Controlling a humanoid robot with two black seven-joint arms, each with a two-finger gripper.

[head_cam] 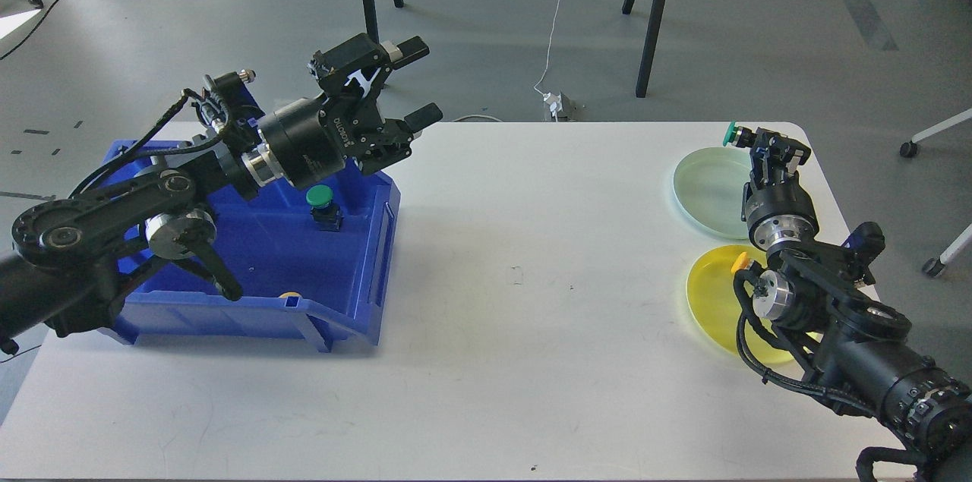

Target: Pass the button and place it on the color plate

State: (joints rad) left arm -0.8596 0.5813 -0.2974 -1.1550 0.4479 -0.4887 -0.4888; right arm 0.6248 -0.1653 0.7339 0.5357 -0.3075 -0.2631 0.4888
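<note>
My right gripper [748, 142] is shut on a green-capped button [730, 135] and holds it over the far edge of the pale green plate [702, 193]. A yellow plate [714, 300] lies nearer me, with a small yellow button [740, 263] on it, partly behind my right arm. My left gripper [414, 83] is open and empty, raised above the far right corner of the blue bin [357, 269]. Another green button [321, 200] stands upright in the bin. A yellow item [289, 294] shows at the bin's front wall.
The white table [516, 330] carries the bin at left and both plates at right. Black stand legs [653, 11] and cables are on the floor behind the table. A chair base [934, 262] stands off the right edge.
</note>
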